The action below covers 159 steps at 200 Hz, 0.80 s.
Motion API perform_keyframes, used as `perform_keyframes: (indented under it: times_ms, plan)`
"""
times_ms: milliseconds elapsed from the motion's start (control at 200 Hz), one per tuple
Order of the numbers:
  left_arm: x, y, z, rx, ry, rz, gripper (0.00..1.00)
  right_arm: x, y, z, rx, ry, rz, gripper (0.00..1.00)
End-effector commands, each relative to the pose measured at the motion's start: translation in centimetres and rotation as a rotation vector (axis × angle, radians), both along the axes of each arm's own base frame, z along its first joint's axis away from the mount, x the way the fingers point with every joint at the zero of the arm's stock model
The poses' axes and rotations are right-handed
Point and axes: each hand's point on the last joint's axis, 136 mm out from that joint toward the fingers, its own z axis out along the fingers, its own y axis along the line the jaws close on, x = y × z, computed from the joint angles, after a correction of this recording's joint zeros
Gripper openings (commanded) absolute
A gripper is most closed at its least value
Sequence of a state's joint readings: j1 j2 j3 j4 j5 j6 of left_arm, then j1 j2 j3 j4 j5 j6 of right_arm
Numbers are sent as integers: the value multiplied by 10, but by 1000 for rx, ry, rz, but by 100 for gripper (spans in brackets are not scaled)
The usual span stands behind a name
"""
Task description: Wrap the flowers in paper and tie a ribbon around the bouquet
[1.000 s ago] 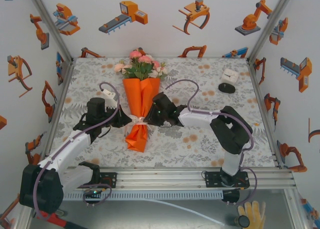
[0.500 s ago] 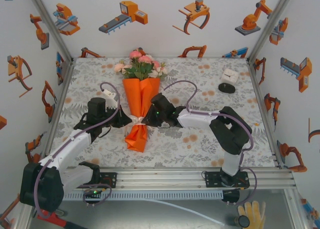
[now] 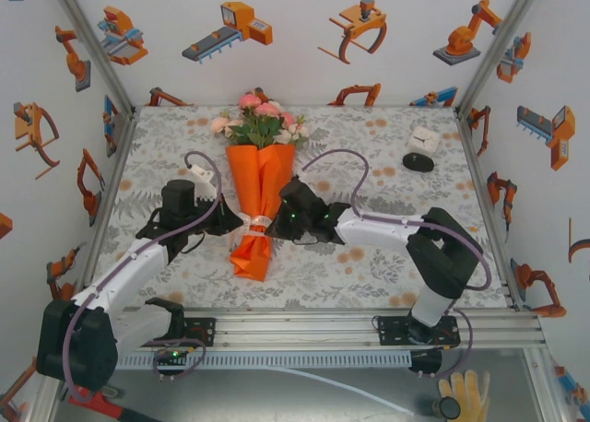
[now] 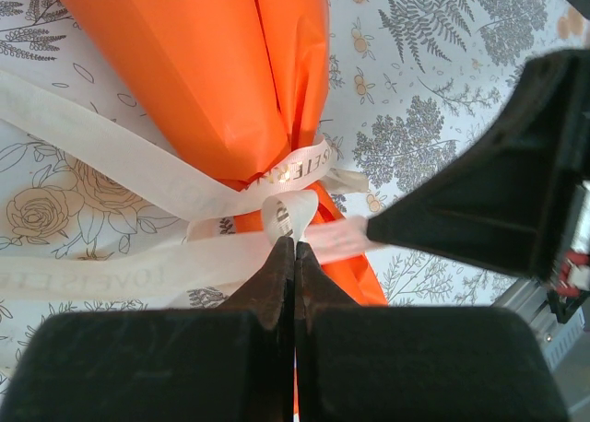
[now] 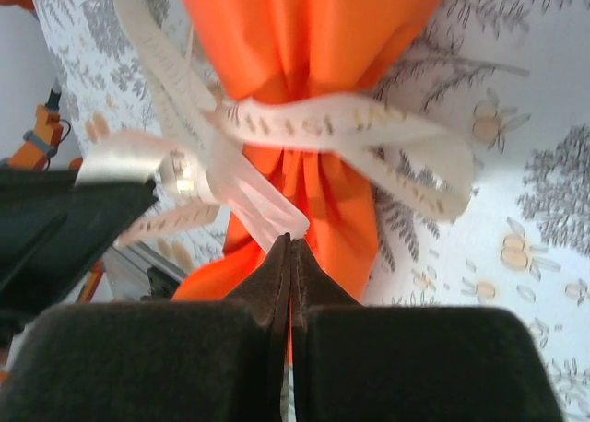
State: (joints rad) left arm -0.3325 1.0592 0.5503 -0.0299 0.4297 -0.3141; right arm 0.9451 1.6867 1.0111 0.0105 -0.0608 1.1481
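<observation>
In the wrist views, ribbon (image 4: 300, 164) lettering shows; overhead, flowers (image 3: 258, 120).

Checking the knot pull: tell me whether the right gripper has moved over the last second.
Yes. The right gripper has slid slightly toward the near rail, staying at the ribbon.

- Bouquet (image 3: 261, 187) lies lengthwise mid-table (image 3: 369, 265): flowers (image 3: 259, 120) at the far end, narrow tail toward the near edge.
- Ribbon (image 3: 254, 224) wraps round its waist.
- Left gripper (image 3: 236, 225) sits just left of the waist, right gripper (image 3: 275, 225) just right, both tips at the ribbon.
- Small box (image 3: 423, 138) sits far right, disc (image 3: 418, 162) just before it.
</observation>
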Motion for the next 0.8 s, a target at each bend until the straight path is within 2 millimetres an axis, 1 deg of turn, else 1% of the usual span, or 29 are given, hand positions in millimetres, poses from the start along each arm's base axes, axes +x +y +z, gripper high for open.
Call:
perform_keyframes:
  times_ms: [0, 115, 175, 235, 265, 315, 345, 411, 531, 621, 706, 776, 791]
  plan:
    - [8, -2, 16, -15, -44, -4, 0, -14, -21, -19, -76, 0, -21, 0]
    - [7, -3, 17, -15, -44, -11, 0, -26, -39, -41, -119, 31, -44, 1]
    - [7, -3, 17, -15, -44, -10, 0, -30, -47, -49, -140, 39, -56, 4]
    - [7, -3, 17, -16, -43, -8, 0, -34, -50, -54, -159, 42, -55, 6]
    - [7, -3, 17, -17, -42, -7, 0, -35, -51, -55, -163, 43, -51, 9]
    - [7, -3, 17, -19, -42, -8, 0, -36, -48, -53, -159, 36, -31, 20]
    - [7, -3, 17, -20, -43, -7, 0, -35, -47, -48, -154, 22, -21, 26]
    - [7, -3, 16, -20, -39, -8, 0, -32, -47, -36, -164, -19, -7, 32]
    - [7, -6, 15, -22, -34, -21, 0, -24, -56, -6, -212, -147, 40, 39]
    - [6, -8, 14, -24, -30, -30, 0, -20, -55, 21, -236, -271, 124, 43]
    - [5, -11, 15, -27, -35, -50, 0, -17, -41, 41, -253, -410, 265, 45]
    - [5, -12, 15, -27, -36, -65, 0, -8, -31, 46, -301, -489, 367, 52]
    - [4, -13, 15, -27, -35, -70, 0, -5, -30, 43, -315, -490, 382, 52]
